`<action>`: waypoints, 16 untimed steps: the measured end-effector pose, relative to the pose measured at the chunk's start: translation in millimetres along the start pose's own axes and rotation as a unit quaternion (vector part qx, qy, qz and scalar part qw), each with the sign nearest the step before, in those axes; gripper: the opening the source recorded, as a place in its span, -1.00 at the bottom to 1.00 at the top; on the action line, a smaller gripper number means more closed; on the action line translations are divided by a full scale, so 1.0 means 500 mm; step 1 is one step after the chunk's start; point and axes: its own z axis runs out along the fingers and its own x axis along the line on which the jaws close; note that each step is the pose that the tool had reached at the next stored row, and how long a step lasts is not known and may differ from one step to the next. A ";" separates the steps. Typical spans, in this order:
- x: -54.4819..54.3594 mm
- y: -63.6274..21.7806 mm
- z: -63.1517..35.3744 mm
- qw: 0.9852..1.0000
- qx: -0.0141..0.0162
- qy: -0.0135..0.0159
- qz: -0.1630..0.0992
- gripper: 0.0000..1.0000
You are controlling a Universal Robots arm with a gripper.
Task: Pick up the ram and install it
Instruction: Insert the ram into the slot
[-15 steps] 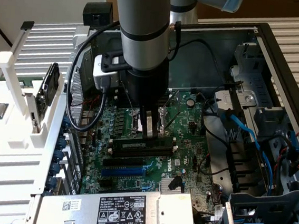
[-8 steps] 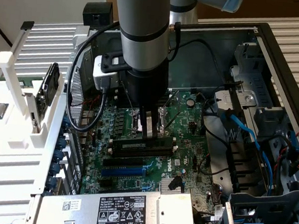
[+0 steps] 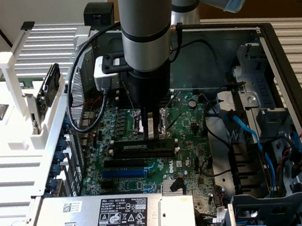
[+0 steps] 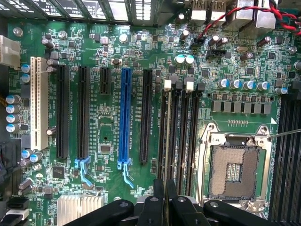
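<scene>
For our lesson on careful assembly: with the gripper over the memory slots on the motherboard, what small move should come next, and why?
Probably a slow, straight push down. The gripper appears closed on the ram, seen edge-on and lined up along the slot with the white end clip; whether it is fully seated cannot be told.

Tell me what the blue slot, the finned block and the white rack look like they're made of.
Blue slot: moulded plastic, judging by its even colour and dull sheen.
Finned block: bare metal, probably aluminium, given its bright silvery ribs.
White rack: likely plastic, perhaps printed. It is a matt, uniform white with chunky posts.
</scene>
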 end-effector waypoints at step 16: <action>0.000 0.000 0.003 1.000 0.000 0.001 0.009 -0.73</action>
